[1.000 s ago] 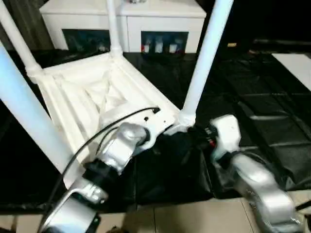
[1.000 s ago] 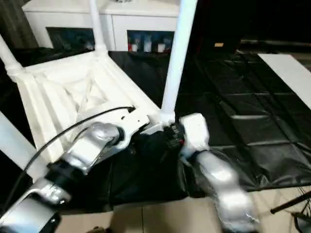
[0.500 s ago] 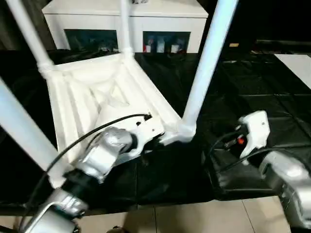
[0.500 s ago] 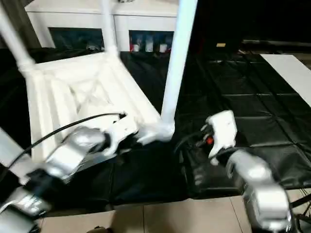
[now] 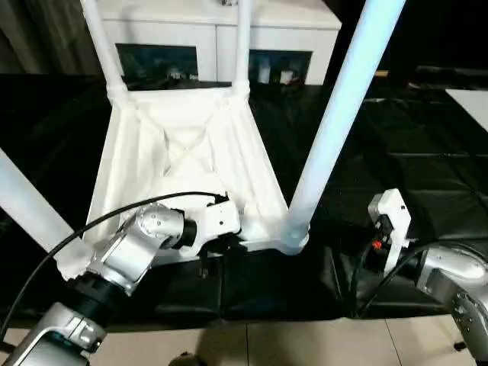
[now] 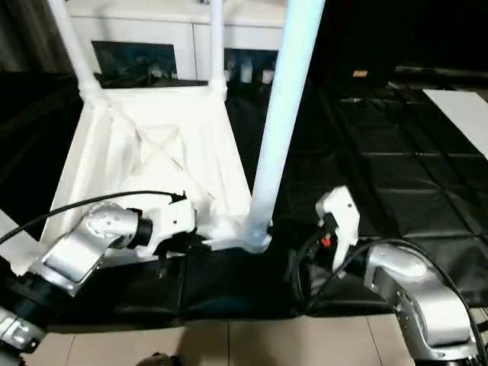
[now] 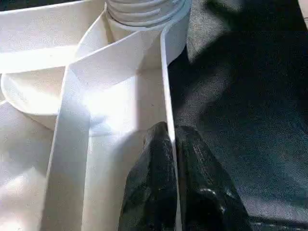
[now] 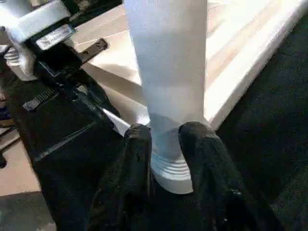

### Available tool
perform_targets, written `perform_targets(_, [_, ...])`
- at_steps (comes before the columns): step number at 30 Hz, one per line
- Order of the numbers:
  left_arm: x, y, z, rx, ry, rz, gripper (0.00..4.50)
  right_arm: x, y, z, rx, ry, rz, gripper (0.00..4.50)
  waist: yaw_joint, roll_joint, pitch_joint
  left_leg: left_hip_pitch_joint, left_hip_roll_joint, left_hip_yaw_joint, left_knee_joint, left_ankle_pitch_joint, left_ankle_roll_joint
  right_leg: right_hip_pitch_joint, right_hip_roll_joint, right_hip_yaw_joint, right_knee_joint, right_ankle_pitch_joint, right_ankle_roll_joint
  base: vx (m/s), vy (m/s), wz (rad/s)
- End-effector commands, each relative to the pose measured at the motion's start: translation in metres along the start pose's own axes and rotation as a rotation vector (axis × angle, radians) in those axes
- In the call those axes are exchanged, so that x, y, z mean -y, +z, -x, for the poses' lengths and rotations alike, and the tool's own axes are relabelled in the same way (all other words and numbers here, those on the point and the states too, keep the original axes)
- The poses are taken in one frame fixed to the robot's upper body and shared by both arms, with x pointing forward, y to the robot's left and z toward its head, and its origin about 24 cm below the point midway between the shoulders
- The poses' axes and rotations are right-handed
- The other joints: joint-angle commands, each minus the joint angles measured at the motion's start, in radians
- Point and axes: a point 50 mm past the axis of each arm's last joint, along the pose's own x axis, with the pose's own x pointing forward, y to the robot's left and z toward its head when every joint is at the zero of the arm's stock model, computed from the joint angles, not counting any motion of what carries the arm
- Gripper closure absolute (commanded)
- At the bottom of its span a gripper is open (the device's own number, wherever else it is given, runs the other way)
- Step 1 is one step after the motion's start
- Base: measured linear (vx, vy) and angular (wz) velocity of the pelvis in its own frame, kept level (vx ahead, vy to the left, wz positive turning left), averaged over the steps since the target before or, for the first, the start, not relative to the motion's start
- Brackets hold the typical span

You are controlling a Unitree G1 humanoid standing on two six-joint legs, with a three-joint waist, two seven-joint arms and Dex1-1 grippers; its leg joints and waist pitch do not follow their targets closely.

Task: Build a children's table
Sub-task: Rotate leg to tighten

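The white tabletop (image 5: 191,160) lies upside down on a black mat, ribbed underside up. Four white legs stand in its corner sockets: the front right leg (image 5: 335,114), the front left leg (image 5: 27,206) and two back legs (image 5: 99,46) (image 5: 242,46). My left gripper (image 7: 172,139) is shut on the tabletop's front rim (image 7: 166,86), close to the front right socket (image 7: 144,9). My right gripper (image 8: 166,130) is open and points at the base of the front right leg (image 8: 168,72), a short way to its right, touching nothing.
A white cabinet (image 5: 213,15) with dark glass doors stands right behind the tabletop. The black mat (image 5: 412,145) spreads far to the right, with a white sheet (image 5: 469,99) at its edge. Tiled floor (image 5: 305,343) runs along the front. A black cable (image 5: 46,252) loops over my left forearm.
My right gripper has drawn back to the right from the base of the front right leg. My left gripper stays on the rim. The tabletop has turned squarer to me, and the view has shifted.
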Motion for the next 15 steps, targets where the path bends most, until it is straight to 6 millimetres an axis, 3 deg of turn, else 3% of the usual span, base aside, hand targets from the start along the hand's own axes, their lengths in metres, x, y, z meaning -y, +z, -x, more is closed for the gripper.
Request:
perform_targets(1, [0.007,0.003,-0.004,0.008,-0.083,-0.043,4.50,-0.002,0.001,0.006,-0.009,0.041,0.033,2.91,-0.006,-0.005,-0.054,0.037,0.045,-0.009,-0.063,-0.221,0.034,0.011,-0.054,0.042,-0.070,-0.019,-0.226,0.000,0.000,0.00])
perform_targets(6, [0.006,0.004,-0.001,0.014,-0.123,-0.071,4.50,-0.003,-0.005,0.010,-0.065,0.089,0.082,2.56,-0.002,-0.003,-0.058,0.035,0.044,-0.009,-0.058,-0.184,0.056,0.014,-0.053,0.040,-0.063,0.050,-0.239,0.000,0.000,0.00])
perform_targets(15, [0.008,0.011,-0.007,0.033,-0.151,-0.090,4.50,0.003,-0.009,-0.016,-0.085,0.051,0.175,1.91,-0.001,-0.006,-0.059,0.037,0.045,-0.007,-0.057,-0.188,0.048,0.014,-0.052,0.040,-0.060,0.035,-0.257,0.000,0.000,0.00])
